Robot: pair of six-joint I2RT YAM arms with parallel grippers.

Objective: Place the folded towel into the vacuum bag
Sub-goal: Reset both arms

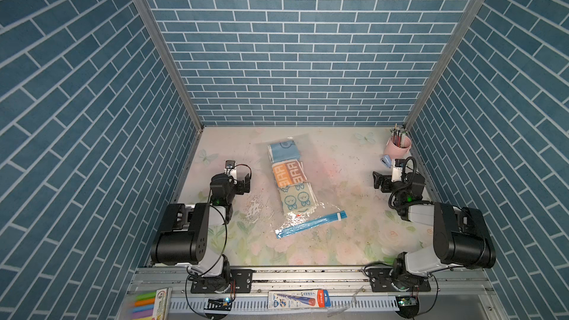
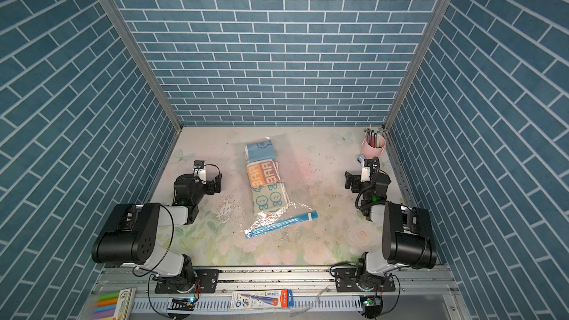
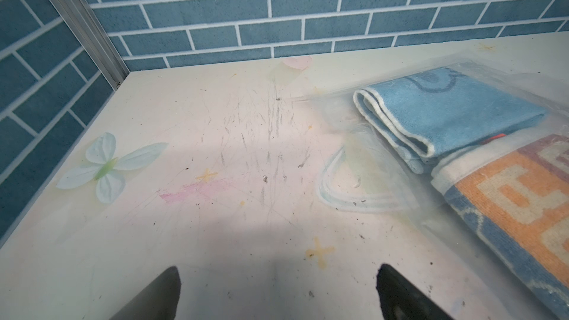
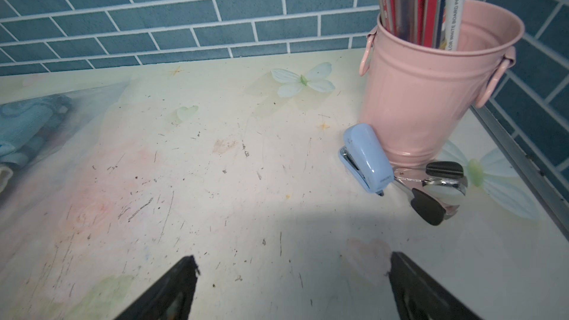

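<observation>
Seemingly done: the folded pale-green rabbit-print towel (image 1: 297, 200) lies inside the clear crinkly plastic vacuum bag (image 1: 311, 224), with the left gripper (image 1: 244, 181) at its 9 o'clock and the right gripper (image 1: 379, 181) at 3 o'clock, both gaping empty.

Three walls of blue brick-pattern panelling (image 1: 301, 41) enclose a pale, scuffed tabletop (image 1: 338, 241) printed with faded flowers and butterflies. Silver aluminium posts (image 1: 161, 47) run up both back corners. The light looks soft and even, possibly from overhead.
</observation>
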